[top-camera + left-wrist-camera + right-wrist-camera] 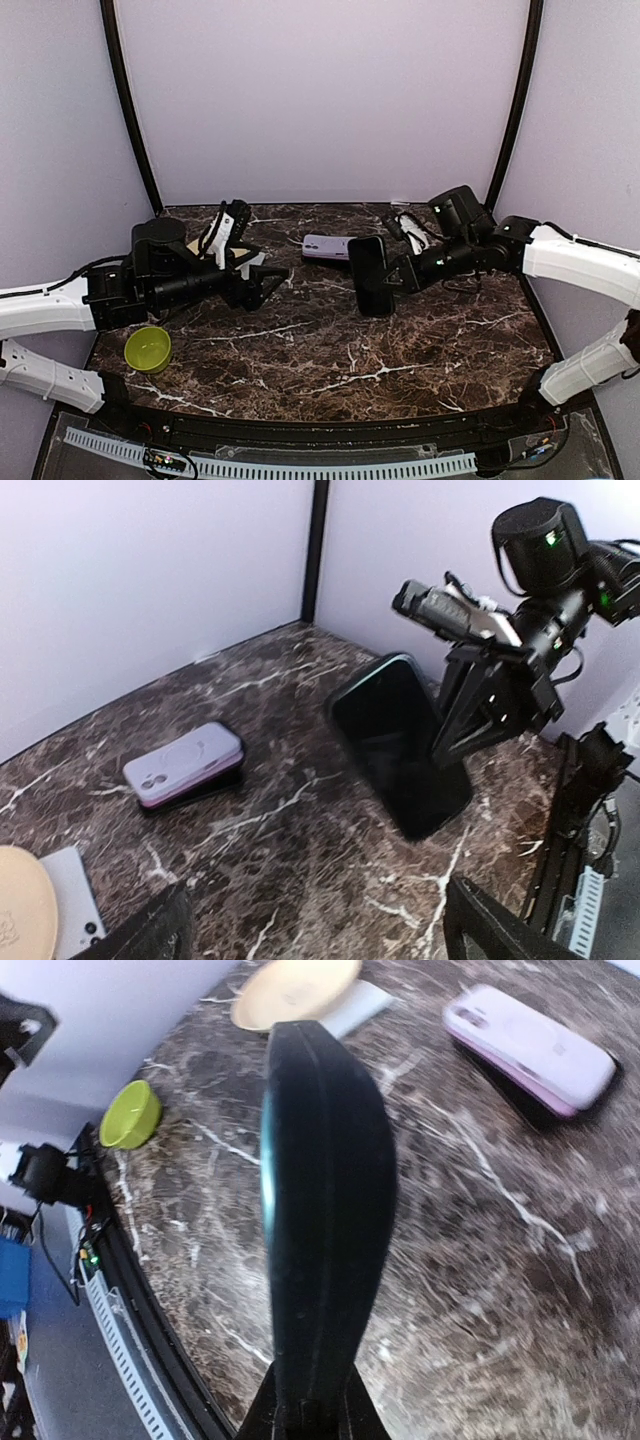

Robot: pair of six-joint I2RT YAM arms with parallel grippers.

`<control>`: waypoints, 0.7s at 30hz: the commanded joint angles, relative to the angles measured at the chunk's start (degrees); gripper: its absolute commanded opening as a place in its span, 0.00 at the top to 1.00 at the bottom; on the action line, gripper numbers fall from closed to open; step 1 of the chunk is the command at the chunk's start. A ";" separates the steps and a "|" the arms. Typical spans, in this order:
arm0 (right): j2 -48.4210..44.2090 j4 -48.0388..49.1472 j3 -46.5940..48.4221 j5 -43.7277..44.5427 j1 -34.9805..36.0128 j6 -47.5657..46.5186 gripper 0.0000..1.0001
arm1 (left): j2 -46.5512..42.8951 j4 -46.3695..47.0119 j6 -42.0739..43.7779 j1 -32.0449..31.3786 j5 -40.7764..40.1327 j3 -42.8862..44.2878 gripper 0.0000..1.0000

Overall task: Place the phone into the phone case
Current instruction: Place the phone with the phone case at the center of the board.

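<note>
1. Right gripper (392, 280) squeezes the black phone (367, 272), which is tilted in the air.
2. Left gripper (262, 285) is wide open and holds nothing.
3. Dark marble table (330, 350), pale walls (320, 100).
4. Purple case (327, 246) lies flat just behind the phone. A green bowl (148, 348) sits at the table's left edge.

No readable text (any view)

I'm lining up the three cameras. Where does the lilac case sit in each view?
Top external: lilac case at back centre, just left of the black phone.
Left wrist: lilac case left of centre.
Right wrist: lilac case upper right.
Shared landmark: the black phone, right of centre in left wrist, mid-frame in right wrist.
</note>
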 commanded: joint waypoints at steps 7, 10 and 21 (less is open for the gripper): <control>4.36 -14.16 -1.59 4.15 -20.25 1.76 1.00 | 4.41 -9.77 -0.77 1.09 -5.33 2.93 0.11; 7.18 -15.61 -1.82 5.46 -22.94 0.07 1.00 | 4.83 -10.96 -0.71 1.17 -5.43 3.32 0.11; 15.84 -12.16 -2.12 3.50 -28.65 -2.54 0.97 | 4.55 -11.58 -0.58 2.02 -5.30 3.04 0.11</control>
